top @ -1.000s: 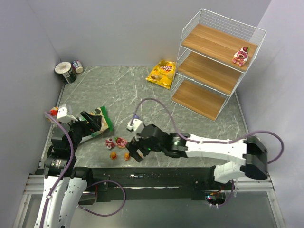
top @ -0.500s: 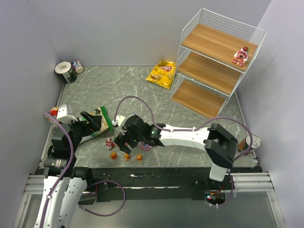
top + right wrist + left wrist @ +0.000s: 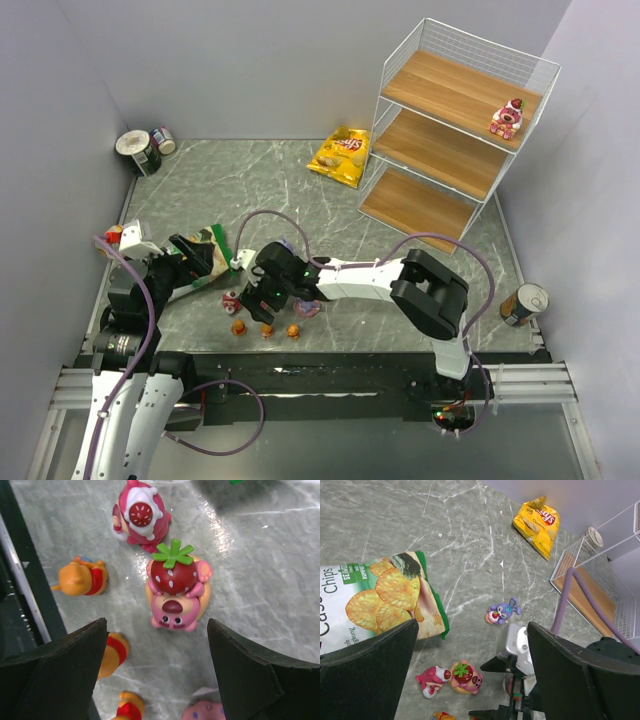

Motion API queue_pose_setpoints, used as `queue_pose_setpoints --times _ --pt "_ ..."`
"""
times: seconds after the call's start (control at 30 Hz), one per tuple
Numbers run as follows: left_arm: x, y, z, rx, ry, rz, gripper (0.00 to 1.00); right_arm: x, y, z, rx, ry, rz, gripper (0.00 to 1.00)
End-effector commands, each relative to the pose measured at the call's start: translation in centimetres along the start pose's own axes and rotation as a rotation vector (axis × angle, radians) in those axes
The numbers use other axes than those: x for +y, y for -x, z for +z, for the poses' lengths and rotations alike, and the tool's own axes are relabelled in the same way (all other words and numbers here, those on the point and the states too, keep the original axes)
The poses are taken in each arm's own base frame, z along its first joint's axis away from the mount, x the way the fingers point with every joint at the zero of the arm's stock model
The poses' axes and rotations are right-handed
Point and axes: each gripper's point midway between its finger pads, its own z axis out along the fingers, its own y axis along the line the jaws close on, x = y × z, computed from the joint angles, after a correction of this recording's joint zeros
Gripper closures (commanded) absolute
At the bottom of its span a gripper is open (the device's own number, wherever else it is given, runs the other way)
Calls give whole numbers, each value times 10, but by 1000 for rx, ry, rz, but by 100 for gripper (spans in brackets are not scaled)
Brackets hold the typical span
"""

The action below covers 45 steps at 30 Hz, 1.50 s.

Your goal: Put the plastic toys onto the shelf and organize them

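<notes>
You are hovering the right jaws, spread wide and empty, over the strawberry toy (image 3: 177, 592) lying by the table's (image 3: 260, 570) near edge, its long axis crossing their closing line, while the left jaws, likewise open, are idling farther off.

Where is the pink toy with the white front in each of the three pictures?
Top external: the pink toy lies near the table's front edge, left of centre.
Left wrist: bottom, left of centre, just left of the strawberry bear.
Right wrist: top centre, just above the strawberry bear.
Shared landmark: the orange toy beside it, in all three views.
</notes>
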Motion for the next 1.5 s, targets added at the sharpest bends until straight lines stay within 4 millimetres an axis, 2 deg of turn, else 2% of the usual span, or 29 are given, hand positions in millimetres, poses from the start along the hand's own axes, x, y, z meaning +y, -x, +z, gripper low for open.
queue_pose_setpoints --times 0.0,0.3,0.47,0.53,0.9,0.97,1.17,1.2,1.3,1.33,1.4,1.43,1.47 --pt "-2 9 -1 -35 1 -9 4 -6 28 8 -73 -7 -44 13" --pt "-2 9 -2 -34 1 -9 4 -28 28 20 -77 -90 -15 17" --pt "-2 9 -2 -34 1 -9 4 -32 25 18 -82 -103 -13 34" --pt "-2 10 -2 -37 0 -9 4 -32 23 18 -83 -100 -17 38" --pt "-2 10 -2 -37 0 -9 4 -24 20 23 -76 -66 -10 37" --pt "-2 10 -2 -37 0 -9 4 -26 19 25 -71 -84 2 39" --pt "-2 10 -2 -38 -3 -9 4 -29 18 22 -69 -105 15 57" --pt "-2 10 -2 -38 -1 -9 4 -30 17 21 -69 -110 16 64" --pt "-2 10 -2 -38 -1 -9 4 -30 19 15 -82 -123 19 76" --pt "-2 10 -2 -38 -1 -9 4 -31 23 9 -95 -134 19 88" --pt "-2 10 -3 -40 -2 -9 4 -33 23 3 -99 -151 19 100" --pt "-2 10 -3 -40 -2 -9 4 -34 31 -5 -124 -168 18 100" --pt "-2 10 -3 -38 -1 -9 4 -35 31 -9 -126 -179 18 100"
